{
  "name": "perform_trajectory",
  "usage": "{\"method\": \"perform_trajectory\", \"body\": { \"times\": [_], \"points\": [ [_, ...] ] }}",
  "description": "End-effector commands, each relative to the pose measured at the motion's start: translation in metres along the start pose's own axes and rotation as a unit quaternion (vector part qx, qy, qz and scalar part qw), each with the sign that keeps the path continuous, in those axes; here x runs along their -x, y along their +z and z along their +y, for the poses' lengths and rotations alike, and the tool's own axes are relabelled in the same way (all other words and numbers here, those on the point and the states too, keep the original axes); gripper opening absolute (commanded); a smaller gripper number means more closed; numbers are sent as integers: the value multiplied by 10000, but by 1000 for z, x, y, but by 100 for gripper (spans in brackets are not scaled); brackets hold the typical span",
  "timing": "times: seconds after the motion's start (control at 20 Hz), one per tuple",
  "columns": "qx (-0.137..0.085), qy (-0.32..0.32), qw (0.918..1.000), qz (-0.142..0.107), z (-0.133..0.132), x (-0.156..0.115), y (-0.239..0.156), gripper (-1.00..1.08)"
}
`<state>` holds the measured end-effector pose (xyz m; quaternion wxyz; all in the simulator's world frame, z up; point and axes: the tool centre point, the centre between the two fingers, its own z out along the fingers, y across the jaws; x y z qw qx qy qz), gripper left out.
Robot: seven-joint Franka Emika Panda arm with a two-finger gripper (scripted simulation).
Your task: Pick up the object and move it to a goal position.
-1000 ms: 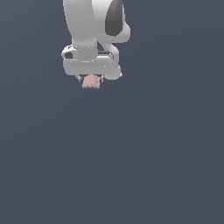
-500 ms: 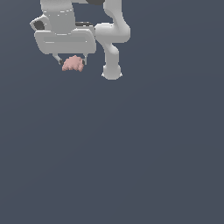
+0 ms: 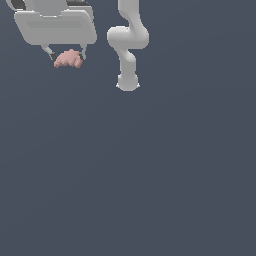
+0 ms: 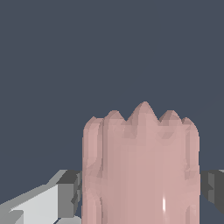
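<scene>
At upper left of the exterior view, the gripper (image 3: 68, 54) is clamping the object (image 3: 68, 59), having carried it leftward; transport is progressing

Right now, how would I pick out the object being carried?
Find the white arm at the exterior view's top; left of it hangs the wide white gripper. Between its fingers sits the object, the only salmon-pink, lumpy thing there.

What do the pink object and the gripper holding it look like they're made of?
Pink object: a matte, uniformly salmon surface with soft vertical ridges and one small highlight; possibly plastic or rubber, but the render leaves it open. Gripper: smooth white casing with darker grey fingers, resembling painted plastic or metal.
</scene>
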<state>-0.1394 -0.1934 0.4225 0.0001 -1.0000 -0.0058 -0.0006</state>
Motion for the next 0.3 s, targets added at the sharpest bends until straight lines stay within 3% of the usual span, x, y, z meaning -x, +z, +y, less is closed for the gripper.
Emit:
{"method": "perform_trajectory", "body": {
  "times": [0.0,0.25],
  "points": [
    [0,-4,10000,-4,4,-1,-6,-100],
    [0,-4,10000,-4,7,-1,-10,-100]
  ]
}}
